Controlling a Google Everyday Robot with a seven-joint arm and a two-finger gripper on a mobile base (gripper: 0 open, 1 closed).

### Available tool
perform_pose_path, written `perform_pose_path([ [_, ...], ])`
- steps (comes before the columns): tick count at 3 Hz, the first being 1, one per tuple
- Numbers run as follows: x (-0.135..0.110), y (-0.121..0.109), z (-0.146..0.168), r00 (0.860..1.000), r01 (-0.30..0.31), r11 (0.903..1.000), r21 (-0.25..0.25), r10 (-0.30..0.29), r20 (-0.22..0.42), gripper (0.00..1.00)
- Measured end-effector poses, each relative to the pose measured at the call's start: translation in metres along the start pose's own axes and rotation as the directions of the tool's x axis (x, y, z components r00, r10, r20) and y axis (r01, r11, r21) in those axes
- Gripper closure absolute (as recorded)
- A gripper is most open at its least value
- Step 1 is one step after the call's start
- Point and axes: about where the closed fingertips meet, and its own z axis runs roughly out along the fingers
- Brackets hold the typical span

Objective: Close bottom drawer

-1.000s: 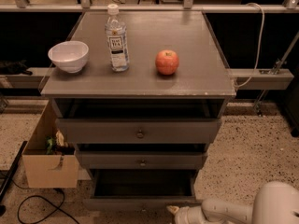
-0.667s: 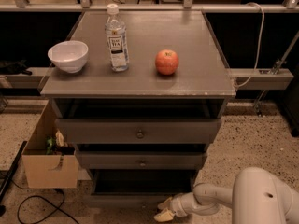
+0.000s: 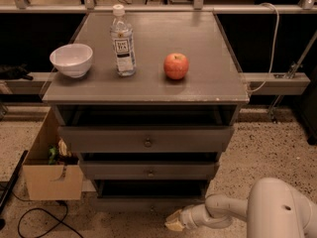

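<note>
The bottom drawer (image 3: 148, 190) stood pulled out at the cabinet's foot, its inside dark. The box (image 3: 49, 182) at the cabinet's left held green and pale scraps. The gripper (image 3: 174, 222) hung low before the drawer's front, its state impossible to tell. It had edged left since a second before.

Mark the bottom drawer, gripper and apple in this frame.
bottom drawer (image 3: 133, 203): camera view, on its low front panel.
gripper (image 3: 174, 221): camera view, on its tip, near the floor just in front of the drawer, right of centre.
apple (image 3: 176, 66): camera view, middle of its red skin.
</note>
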Motion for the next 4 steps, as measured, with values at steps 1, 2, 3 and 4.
perform_pose_path([
  [1, 0.000, 0.000, 0.000, 1.000, 0.000, 1.0000, 0.000, 0.000, 0.000, 0.38],
  [2, 0.001, -0.007, -0.003, 1.000, 0.004, 0.9999, -0.010, -0.004, 0.008, 0.15],
  [3, -0.004, -0.029, -0.003, 1.000, 0.001, 1.0000, -0.003, -0.002, -0.007, 0.00],
  [4, -0.004, -0.029, -0.003, 1.000, 0.001, 1.0000, -0.003, -0.001, -0.007, 0.00],
])
